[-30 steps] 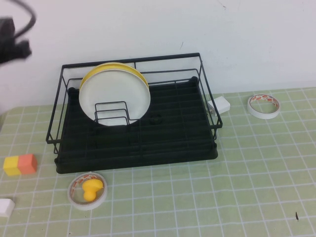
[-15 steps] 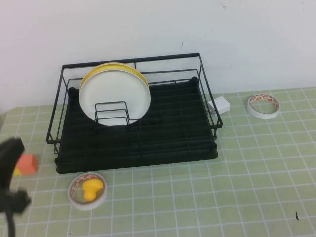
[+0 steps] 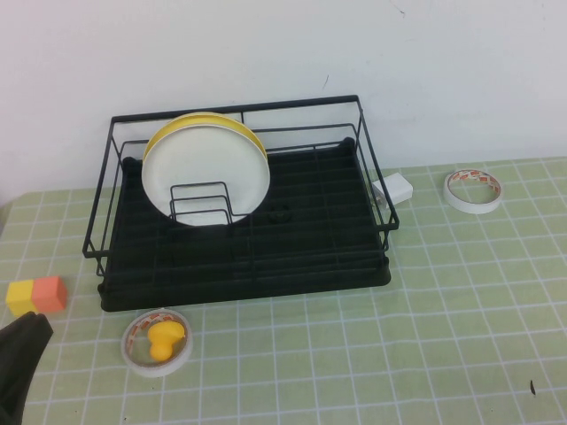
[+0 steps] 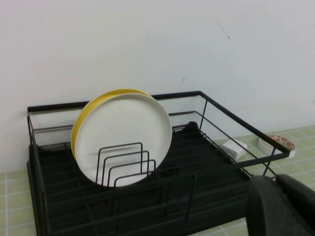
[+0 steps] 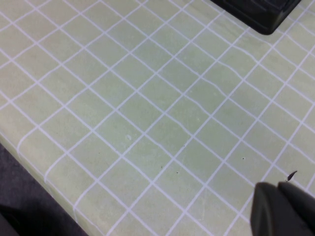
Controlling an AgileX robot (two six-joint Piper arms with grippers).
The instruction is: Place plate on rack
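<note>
A white plate (image 3: 206,171) stands upright in the far left part of a black wire rack (image 3: 319,232), leaning against a yellow plate (image 3: 197,121) behind it and propped by small wire loops in front. The placing step looks finished; what remains is probably only to park the arms clear. The left gripper (image 3: 19,365) sits low at the near left corner of the green-gridded desk (image 3: 425,336), well apart from the rack, jaws together and empty. The right gripper (image 5: 283,209) hangs over bare desk toward the near right, jaws together, holding nothing.
</note>
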